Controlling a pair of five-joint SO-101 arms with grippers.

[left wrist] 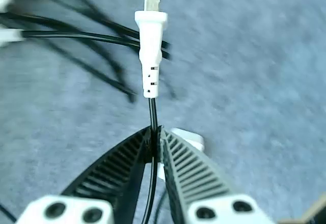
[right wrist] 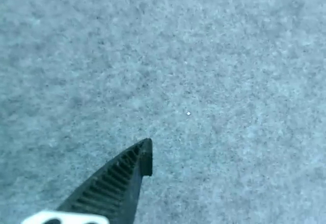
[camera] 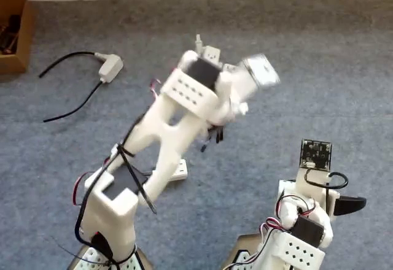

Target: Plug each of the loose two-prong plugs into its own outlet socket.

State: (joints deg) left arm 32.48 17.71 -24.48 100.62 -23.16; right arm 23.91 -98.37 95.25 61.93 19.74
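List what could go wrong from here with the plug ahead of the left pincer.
1. The left pincer grips the thin black cord, not the white two-prong plug itself, so the plug may swivel when pushed in.
2. Loose black cables cross right by the plug and could snag it.

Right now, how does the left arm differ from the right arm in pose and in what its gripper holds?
Pose: the left arm stretches out over the middle of the carpet, while the right arm sits folded near its base. Load: the left gripper is shut on the black cord of a white plug; the right gripper hangs over bare carpet. Both arms are white.
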